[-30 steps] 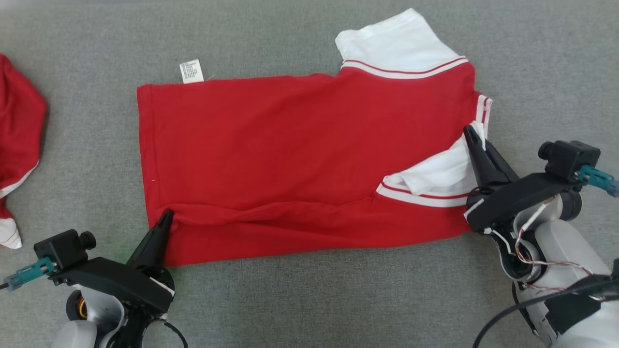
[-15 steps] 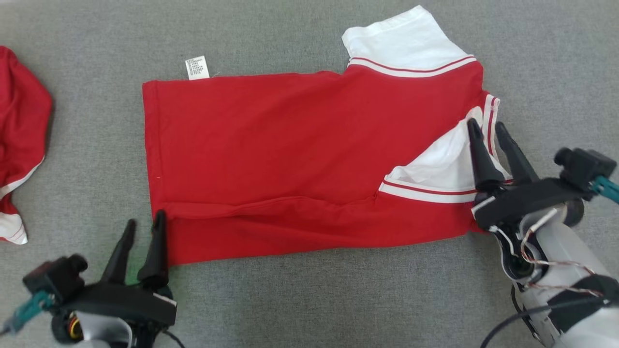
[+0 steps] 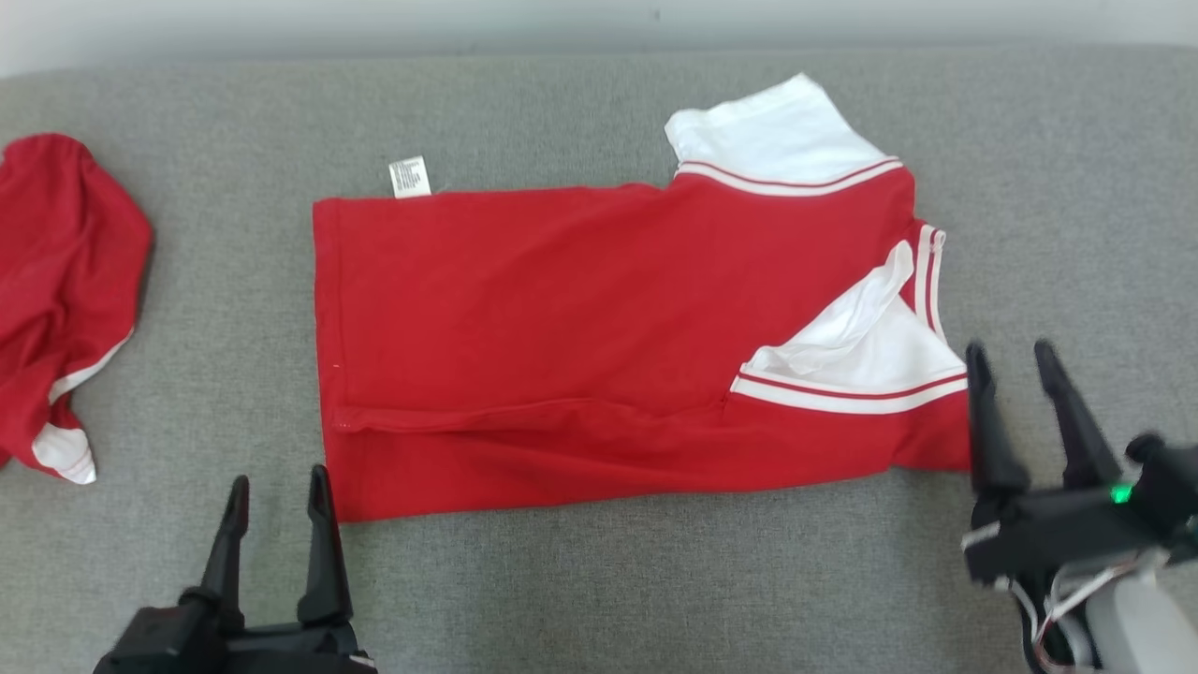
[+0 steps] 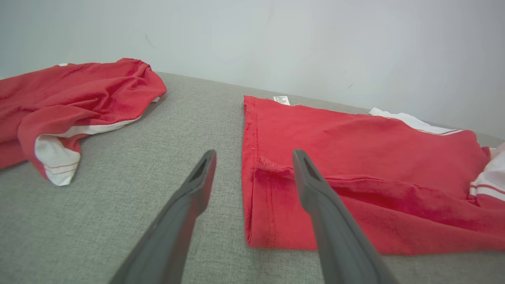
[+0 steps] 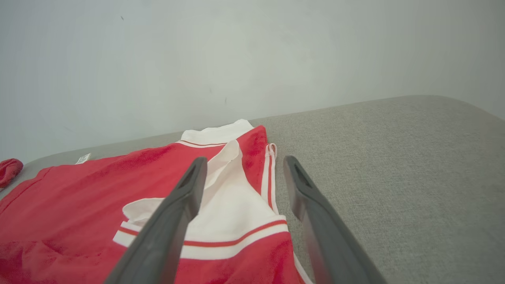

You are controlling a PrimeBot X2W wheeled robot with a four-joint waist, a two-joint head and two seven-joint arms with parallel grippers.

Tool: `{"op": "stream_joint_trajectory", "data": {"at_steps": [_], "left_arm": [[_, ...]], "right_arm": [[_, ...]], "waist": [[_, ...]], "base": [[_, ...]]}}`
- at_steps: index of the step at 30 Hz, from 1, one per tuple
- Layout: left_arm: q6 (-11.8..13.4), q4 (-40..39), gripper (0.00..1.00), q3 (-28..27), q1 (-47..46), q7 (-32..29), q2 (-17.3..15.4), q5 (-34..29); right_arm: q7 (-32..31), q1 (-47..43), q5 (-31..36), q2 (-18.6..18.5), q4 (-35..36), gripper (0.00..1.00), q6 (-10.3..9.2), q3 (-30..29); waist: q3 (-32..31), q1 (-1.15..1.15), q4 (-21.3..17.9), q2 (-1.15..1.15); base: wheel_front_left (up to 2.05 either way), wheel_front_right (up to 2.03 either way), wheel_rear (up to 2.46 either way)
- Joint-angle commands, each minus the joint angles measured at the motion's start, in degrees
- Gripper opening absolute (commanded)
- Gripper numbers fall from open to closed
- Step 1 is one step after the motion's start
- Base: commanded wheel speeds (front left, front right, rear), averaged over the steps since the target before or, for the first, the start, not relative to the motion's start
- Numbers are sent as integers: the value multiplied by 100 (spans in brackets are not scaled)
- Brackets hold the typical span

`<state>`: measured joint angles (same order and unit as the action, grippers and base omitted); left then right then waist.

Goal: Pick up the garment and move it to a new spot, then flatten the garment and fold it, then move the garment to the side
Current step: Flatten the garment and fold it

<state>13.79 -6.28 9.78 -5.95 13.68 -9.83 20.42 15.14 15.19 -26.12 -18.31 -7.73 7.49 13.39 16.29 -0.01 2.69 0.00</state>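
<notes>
Grey fabric surface (image 3: 599, 580) carries the red garment (image 3: 562, 318) at its middle. It lies flat with its near strip folded over and one white sleeve (image 3: 861, 346) tucked in on the right.

The risk, as I judge it, is that the near fold is shallow and lumpy, so a further fold over it could set crooked. The loose sleeve could also slip out if that corner is dragged. A second red garment (image 3: 65, 281) lies at the far left, well apart, yet a sideways move could run into it.

The left gripper (image 3: 279, 477) and right gripper (image 3: 1010, 348) have fingers apart and empty, just off the cloth. A second ago both were pinched on the garment; the camera has also tilted.
</notes>
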Motion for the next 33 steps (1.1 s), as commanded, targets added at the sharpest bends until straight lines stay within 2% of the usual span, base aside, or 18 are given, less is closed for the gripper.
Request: {"op": "stream_joint_trajectory", "data": {"at_steps": [1, 9, 16, 28, 33], "left_arm": [[37, 49, 100, 34, 78, 48, -44, -128], [78, 448, 100, 213, 114, 37, -163, -410], [7, 629, 100, 236, 19, 19, -226, -358], [7, 763, 100, 297, -101, -148, -285, -323], [36, 815, 100, 380, -286, -289, -322, -446]], "right_arm": [[15, -220, 207, 42, 113, 100, 0, -23], [11, -1071, 845, 226, 442, 100, 0, -56], [-100, -1469, 959, 378, 601, 100, 0, -63], [-231, -1526, 1005, 457, 735, 100, 0, -145], [-284, -1311, 955, 376, 711, 100, 0, -151]], "waist": [[-180, 1, 0, 0], [-600, 1, -70, 0], [-803, 1, -118, 0], [-818, 1, -136, 0], [-698, 1, -116, 0]], "base": [[0, 0, 0], [0, 0, 0], [0, 0, 0], [0, 0, 0], [0, 0, 0]]}}
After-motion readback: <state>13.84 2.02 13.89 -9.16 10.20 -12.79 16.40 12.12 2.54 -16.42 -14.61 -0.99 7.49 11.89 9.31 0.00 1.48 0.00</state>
